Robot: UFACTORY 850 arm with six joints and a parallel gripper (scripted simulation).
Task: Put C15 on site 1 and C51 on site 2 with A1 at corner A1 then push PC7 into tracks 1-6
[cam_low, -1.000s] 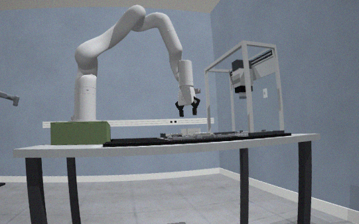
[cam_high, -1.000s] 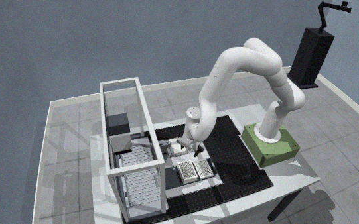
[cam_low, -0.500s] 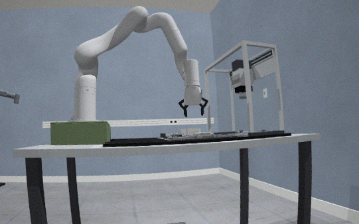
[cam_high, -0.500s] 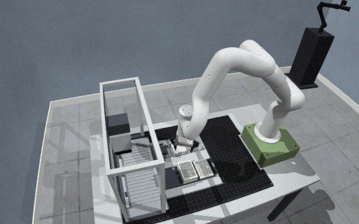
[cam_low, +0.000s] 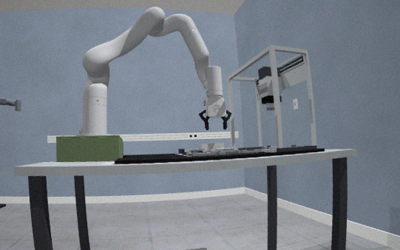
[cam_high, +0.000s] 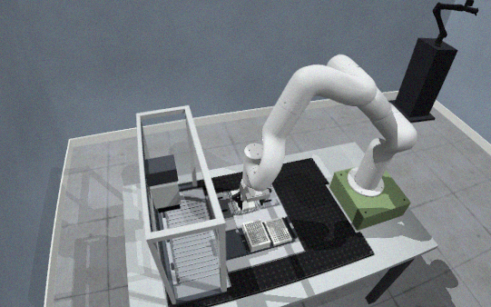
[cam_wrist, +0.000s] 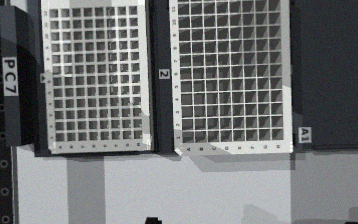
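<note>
The plate carrier PC7 [cam_wrist: 11, 77] [cam_high: 268, 233] lies on the light apron, in front of the rails and outside them. In the wrist view a 96-well plate, C15 [cam_wrist: 97, 77], sits on site 1 next to the labelled handle. The deep-well block C51 [cam_wrist: 232, 75] sits on site 2, with the label 2 [cam_wrist: 164, 74] between them. Both look flat and square to the carrier. Site 3 [cam_wrist: 335, 70] is dark and bare, with an A1 mark at its corner. My gripper [cam_low: 215, 123] is open and empty. It hangs well above the carrier, pointing straight down.
The white instrument frame [cam_high: 181, 200] stands over the loading rails [cam_high: 191, 245], with a pipetting head [cam_high: 161, 170] inside. The nests beside the apron are mostly hidden behind my arm [cam_high: 250, 200]. The green arm base [cam_high: 369, 200] stands to the right.
</note>
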